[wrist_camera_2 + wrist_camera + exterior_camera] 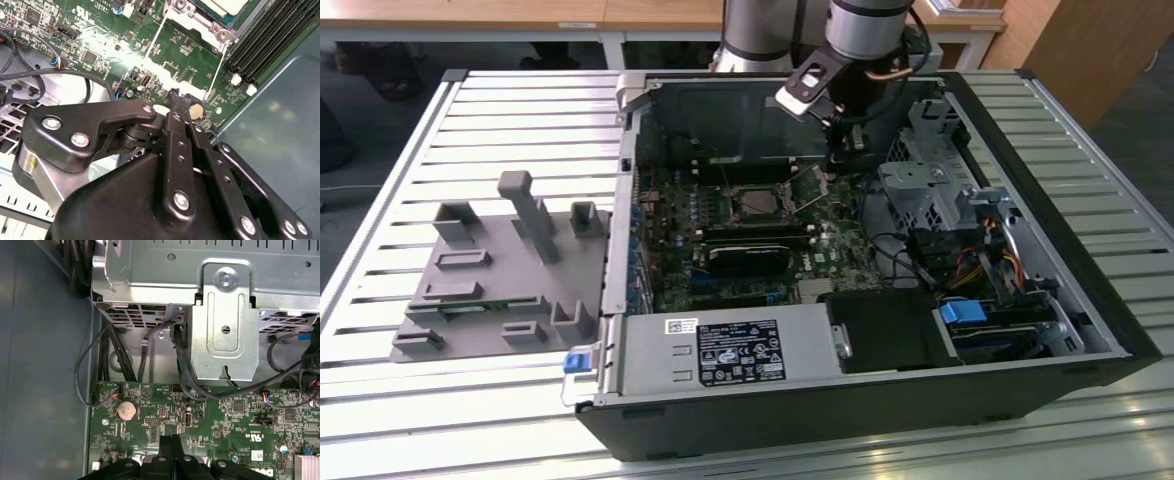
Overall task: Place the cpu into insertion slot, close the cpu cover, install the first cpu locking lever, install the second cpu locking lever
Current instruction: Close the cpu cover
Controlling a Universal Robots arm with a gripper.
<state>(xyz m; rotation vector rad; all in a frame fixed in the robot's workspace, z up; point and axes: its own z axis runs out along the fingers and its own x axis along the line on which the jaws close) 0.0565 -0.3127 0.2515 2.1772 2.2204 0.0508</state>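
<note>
While my arm reaches down into the upper middle of the exterior view, the slatted table [480,100] carries an open computer case [854,420], with a grey fixture [494,290] at the frame's left. Inside the case lies the green motherboard [670,215]. My gripper [843,160] hangs low over the board's side toward the exterior view's right; in both wrist views my fingertips [165,446] are pressed together, with nothing visible between them. The insertion slot [732,204] sits near the centre of the frame, to the exterior view's left of me and apart from me; the cpu [759,205] lies inside it, pale face up. A round coin battery [196,111] sits just beside my fingertips in the second wrist view.
</note>
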